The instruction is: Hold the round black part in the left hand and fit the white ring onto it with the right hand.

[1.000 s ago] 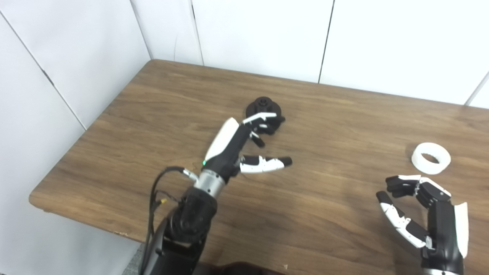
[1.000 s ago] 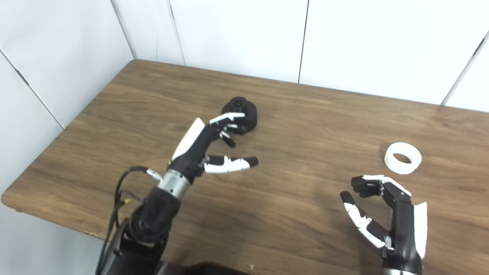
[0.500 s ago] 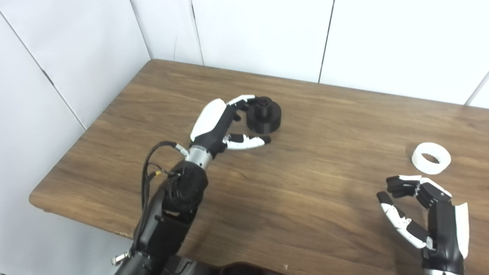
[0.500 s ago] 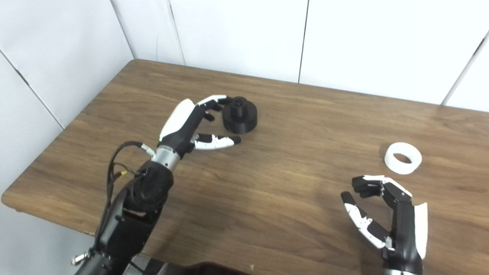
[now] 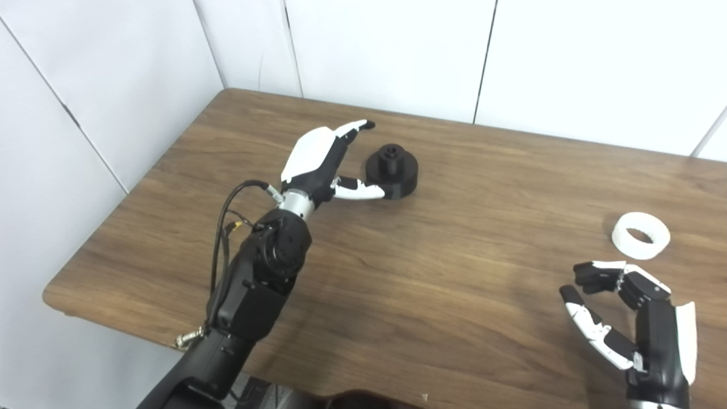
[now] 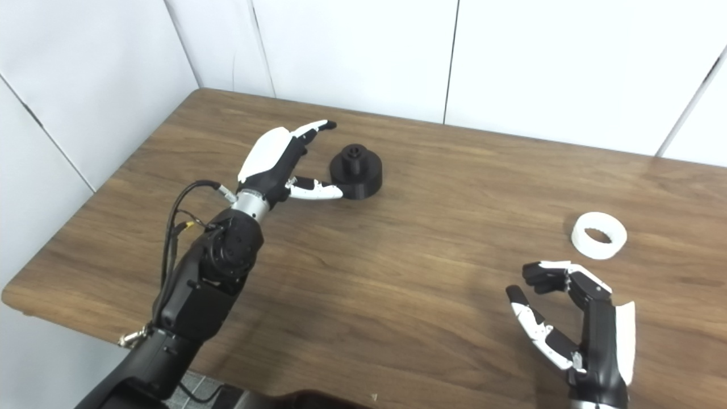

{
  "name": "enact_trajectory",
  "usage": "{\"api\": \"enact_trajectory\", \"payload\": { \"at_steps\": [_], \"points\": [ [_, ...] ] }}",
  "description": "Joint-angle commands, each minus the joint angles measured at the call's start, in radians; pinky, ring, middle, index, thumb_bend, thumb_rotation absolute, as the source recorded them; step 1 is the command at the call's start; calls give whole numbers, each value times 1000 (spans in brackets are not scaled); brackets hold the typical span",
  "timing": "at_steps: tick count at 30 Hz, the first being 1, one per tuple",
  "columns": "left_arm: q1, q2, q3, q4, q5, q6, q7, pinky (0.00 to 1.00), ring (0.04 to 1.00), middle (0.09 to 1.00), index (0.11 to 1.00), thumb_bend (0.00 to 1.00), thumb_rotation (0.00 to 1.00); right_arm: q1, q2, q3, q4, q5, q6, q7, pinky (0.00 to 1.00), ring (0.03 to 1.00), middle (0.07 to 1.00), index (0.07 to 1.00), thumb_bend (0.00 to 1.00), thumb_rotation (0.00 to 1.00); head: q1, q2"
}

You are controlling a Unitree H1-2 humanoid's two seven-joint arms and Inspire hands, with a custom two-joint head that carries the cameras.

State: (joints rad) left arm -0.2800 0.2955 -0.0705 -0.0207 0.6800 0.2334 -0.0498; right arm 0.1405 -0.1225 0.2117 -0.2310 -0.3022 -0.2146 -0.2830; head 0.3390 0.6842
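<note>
Brown wood-grain surface (image 5: 454, 272) under me, dark streaks running through it. The part (image 5: 392, 170) is black all over, matte. The ring (image 5: 641, 234) is plain white. My left hand (image 5: 324, 165) has a white back, black below, and my fingers (image 5: 355, 128) there are white with black tips. My right hand (image 5: 636, 318) is black with white patches and a white edge. Black cable (image 5: 227, 227) at my left arm. White panelled walls (image 5: 397, 51) with thin dark seams.

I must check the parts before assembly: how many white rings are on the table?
1. The white ring lies flat on the table near its right side, just beyond the open right hand. Nothing suggests another is hidden.
</note>
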Motion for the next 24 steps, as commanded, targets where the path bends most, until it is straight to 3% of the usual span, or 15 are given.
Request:
{"api": "enact_trajectory", "payload": {
  "at_steps": [1, 10, 24],
  "points": [
    [-73, 20, -3, 17, 24, -23, 50, 748, 898, 914, 868, 882, 341, 36, 72, -5, -4, -11, -45, -11, 460, 525, 571, 494, 498, 163, -1, 0],
    [-159, 40, -71, 149, 72, 2, 42, 850, 970, 977, 884, 961, 451, 40, 77, -5, -13, -23, -38, -17, 469, 535, 571, 493, 498, 161, -6, 1],
    [-188, 36, -163, 243, 98, 61, 20, 865, 1000, 1000, 895, 1000, 535, 47, 80, 0, -22, -20, -40, -16, 459, 526, 570, 493, 497, 160, -18, 1]
  ]
}}
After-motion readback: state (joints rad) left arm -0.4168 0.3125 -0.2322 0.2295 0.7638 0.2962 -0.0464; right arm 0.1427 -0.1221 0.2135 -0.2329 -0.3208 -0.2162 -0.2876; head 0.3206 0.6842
